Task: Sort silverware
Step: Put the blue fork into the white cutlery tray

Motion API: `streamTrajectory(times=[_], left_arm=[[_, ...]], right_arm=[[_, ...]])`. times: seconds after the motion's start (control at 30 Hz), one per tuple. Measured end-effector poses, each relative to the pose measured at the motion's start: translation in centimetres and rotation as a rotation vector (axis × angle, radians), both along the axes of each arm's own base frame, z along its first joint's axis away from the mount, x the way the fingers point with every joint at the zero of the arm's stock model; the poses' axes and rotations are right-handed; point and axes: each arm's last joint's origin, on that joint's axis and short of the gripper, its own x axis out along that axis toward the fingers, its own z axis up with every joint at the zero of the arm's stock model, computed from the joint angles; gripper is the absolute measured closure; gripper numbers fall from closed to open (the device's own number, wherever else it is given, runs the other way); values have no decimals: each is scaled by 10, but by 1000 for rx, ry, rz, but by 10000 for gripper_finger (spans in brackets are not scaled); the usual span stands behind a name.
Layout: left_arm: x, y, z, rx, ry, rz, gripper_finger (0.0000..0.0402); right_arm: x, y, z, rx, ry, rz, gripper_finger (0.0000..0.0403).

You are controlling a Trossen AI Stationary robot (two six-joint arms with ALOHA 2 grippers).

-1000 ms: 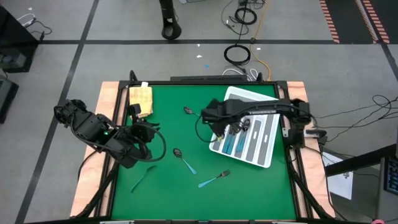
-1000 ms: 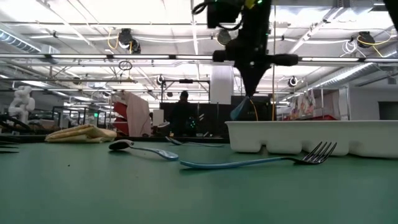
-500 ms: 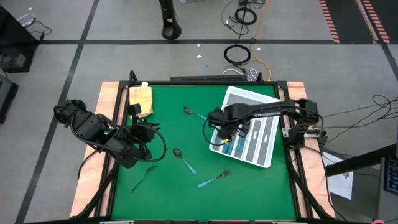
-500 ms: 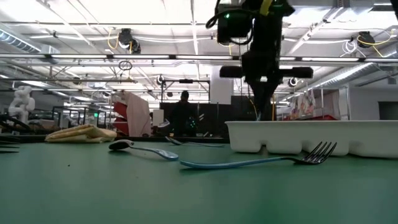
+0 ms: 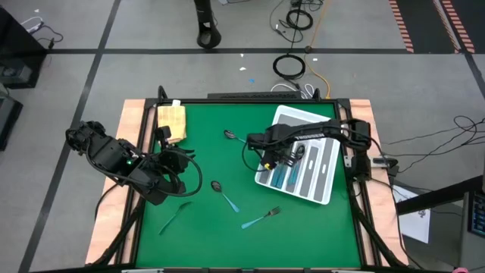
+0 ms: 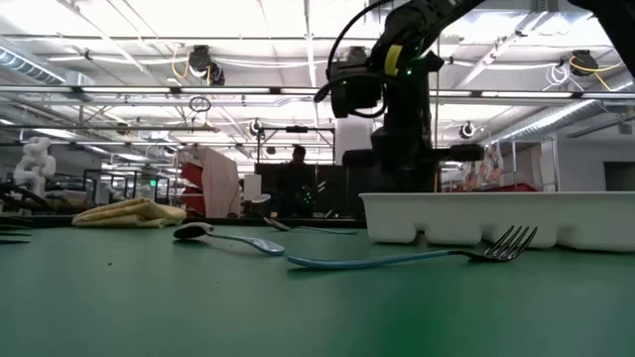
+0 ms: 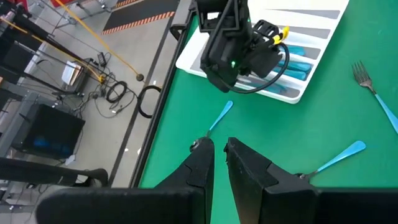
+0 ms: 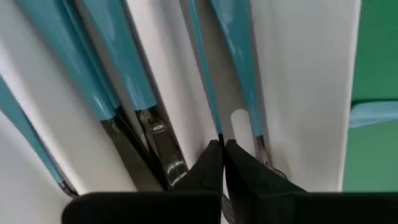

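Note:
My right gripper (image 5: 274, 161) points down into the near left end of the white tray (image 5: 285, 114). It is shut on a thin light-blue-handled piece of silverware (image 8: 205, 81). Several more pieces (image 8: 124, 68) lie in the tray's compartments. In the low view its fingertips are hidden behind the tray wall (image 6: 476, 223). Loose on the green mat lie two spoons (image 5: 233, 136) (image 5: 224, 194), a fork (image 5: 261, 218) and one more piece (image 5: 174, 217). My left gripper (image 5: 180, 161) waits above the mat's left side with only a narrow gap (image 7: 219, 149) between its fingers, holding nothing. My right gripper pinches the thin blue handle (image 8: 214, 121) between its two fingertips. The fingers come from above, pointing down, across the handle. The piece lies edge-on between them along a tray compartment beside another handle (image 8: 239, 68). Whether its lower end rests on the tray I cannot tell.
A tan folded cloth (image 5: 172, 121) lies at the mat's far left corner. The tray stands slantwise on the mat's right side. Wooden rails (image 5: 132, 121) edge the mat. The fork (image 6: 417, 256) and a spoon (image 6: 223, 238) lie in front of the tray in the low view.
My right gripper has gone down into the tray and has rolled about its own axis, staying shut. The blue piece that hung below it, above the tray wall in the low view, now sits below the rim.

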Motion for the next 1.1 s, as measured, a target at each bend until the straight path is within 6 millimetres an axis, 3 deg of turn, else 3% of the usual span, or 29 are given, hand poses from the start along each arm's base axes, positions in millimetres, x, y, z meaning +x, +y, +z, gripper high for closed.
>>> streamTrajectory(times=[0.27,0.53,0.7,1.0,1.1], left_arm=[[0,0,0,1,-1,1,350],[0,0,0,1,0,0,350],[0,0,0,1,0,0,350],[0,0,0,4,2,-3,350],[0,0,0,3,1,-2,350]], right_arm=[[0,-11,-5,2,1,-43,393],[0,-11,-5,-1,2,-52,303],[0,-11,-1,-17,-11,-147,257],[15,-15,56,-61,-151,-202,246],[29,-19,83,-74,-301,-271,246]])
